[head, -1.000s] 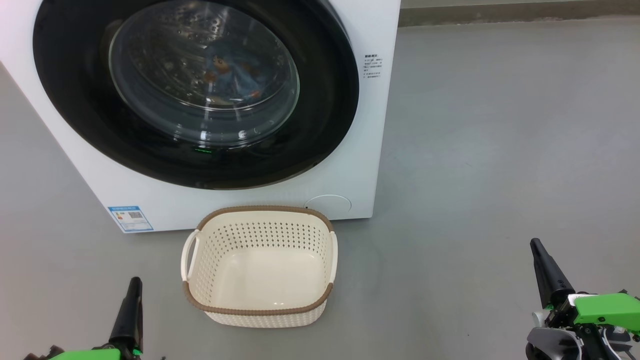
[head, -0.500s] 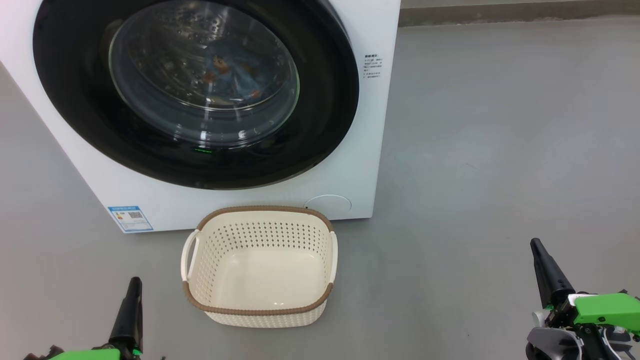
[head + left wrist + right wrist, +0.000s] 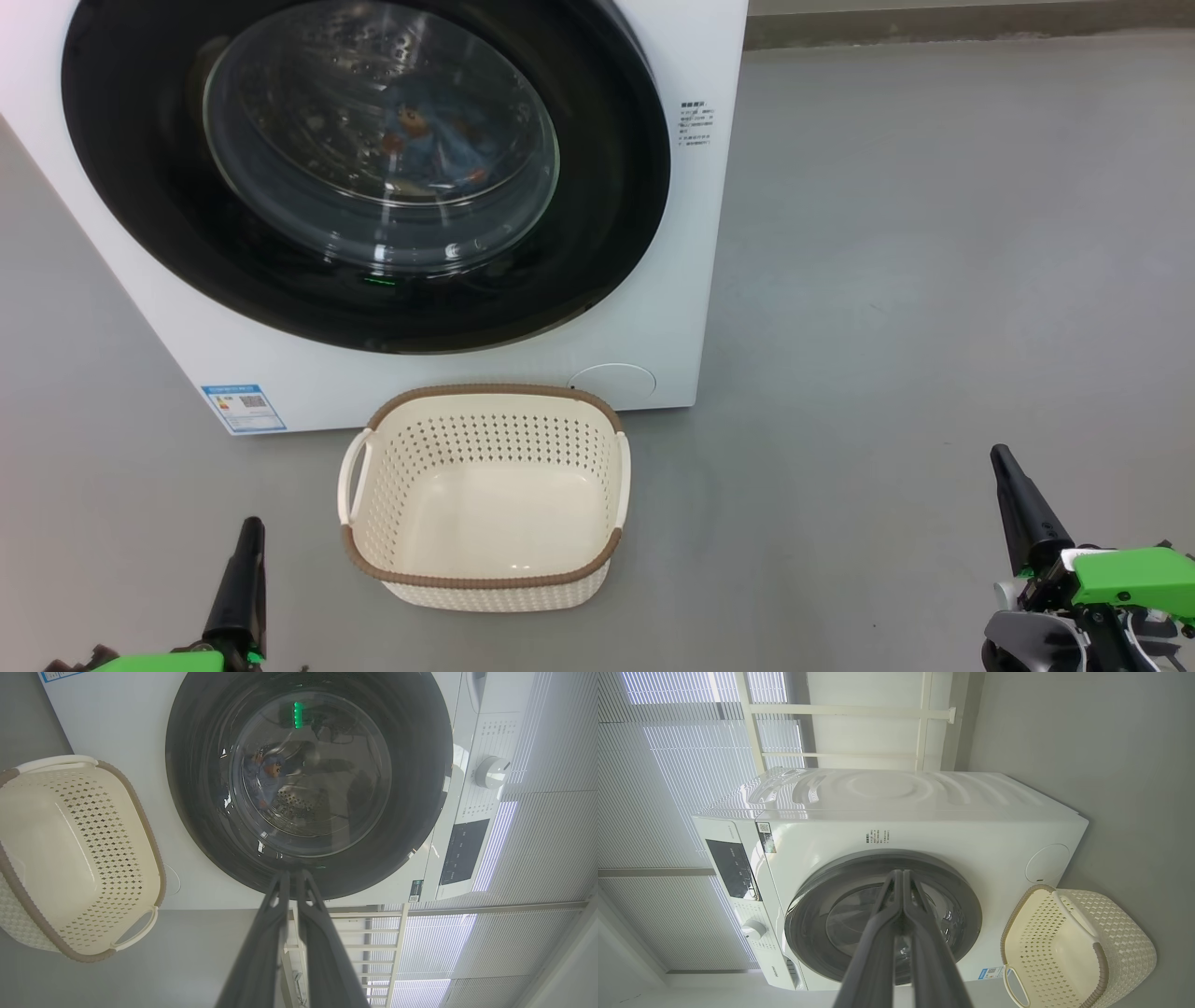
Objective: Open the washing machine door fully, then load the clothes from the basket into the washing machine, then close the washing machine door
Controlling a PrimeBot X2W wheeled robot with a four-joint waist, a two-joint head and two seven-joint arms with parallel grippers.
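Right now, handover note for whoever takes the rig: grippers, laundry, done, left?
Left gripper and right gripper: both shut, empty, clear of everything.
Light blue printed clothes: in the drum of the big white front-loading washing machine, behind its closed round black-rimmed glass door.
Cream perforated plastic basket with brown rim: empty, on floor before the machine.
Done: loading, door closed. Left: nothing apparent.

Grey floor [image 3: 934, 233], window blinds [image 3: 668, 765]

Place: a bare laundry room
Appliance: white washing machine [image 3: 924, 821], standing on the floor
Floor [image 3: 934, 280]: smooth plain grey
In front: cream basket [image 3: 485, 439]
Behind: window blinds [image 3: 658, 788]
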